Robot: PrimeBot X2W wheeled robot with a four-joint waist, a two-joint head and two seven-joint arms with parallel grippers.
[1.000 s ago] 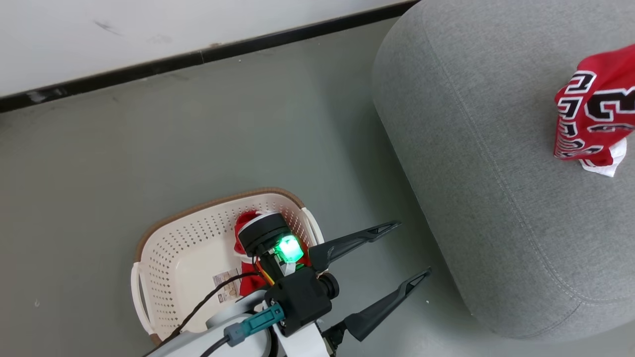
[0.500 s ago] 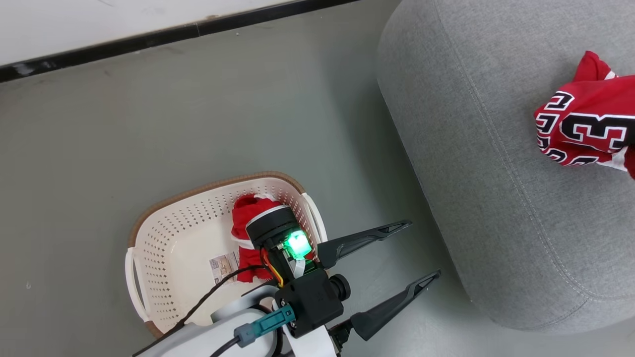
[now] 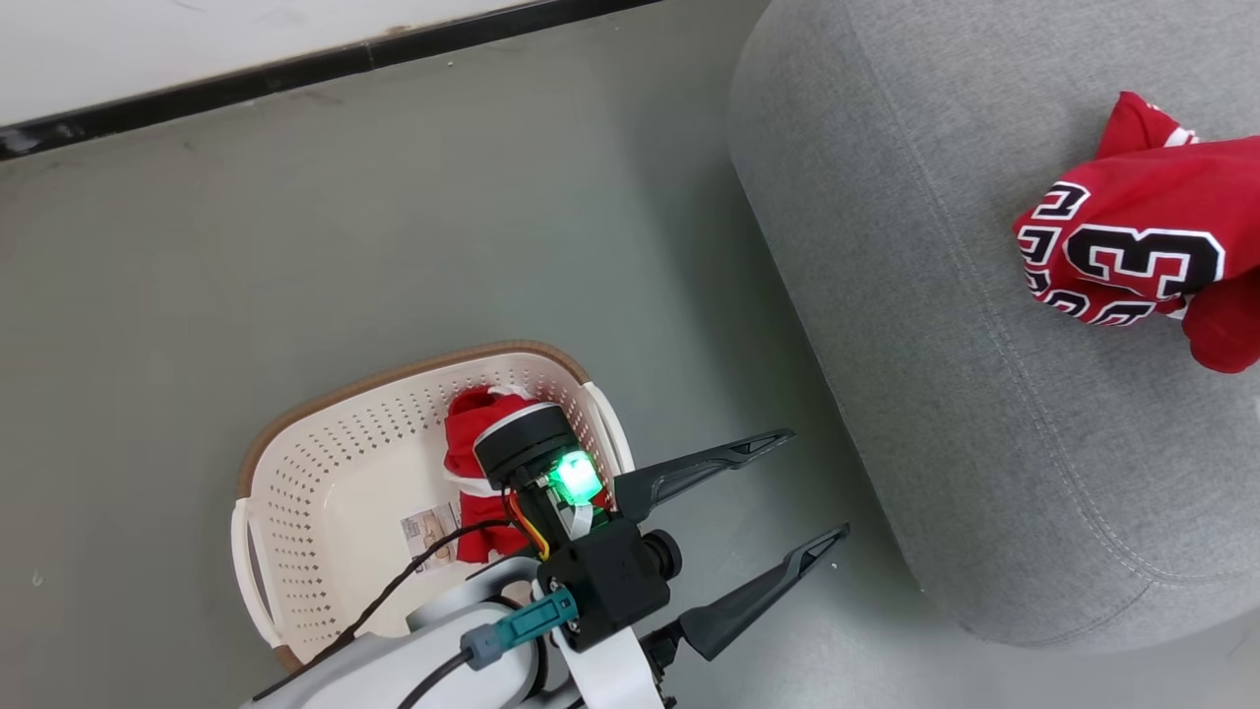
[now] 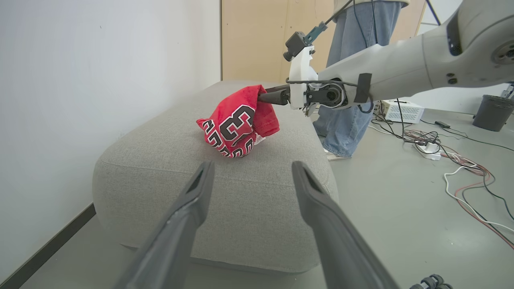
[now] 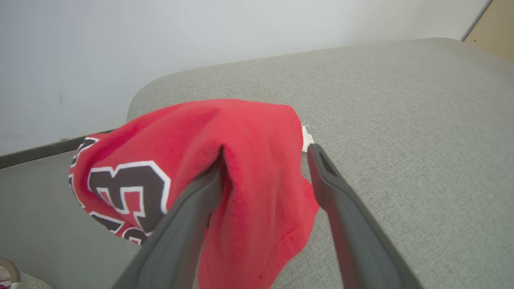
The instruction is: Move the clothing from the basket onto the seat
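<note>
Task half complete. The jersey [image 3: 1132, 256] lies on the seat [image 3: 935, 414], draped over one finger of the right gripper [image 5: 267, 156], jaws spread, released. The shorts [image 3: 468, 443] are off the seat, in the basket [image 3: 325, 409] beside its end; the left gripper [image 3: 815, 483] hovers there, jaws apart, empty. Versus the earlier frame, the jersey sits farther along the seat toward that end.
</note>
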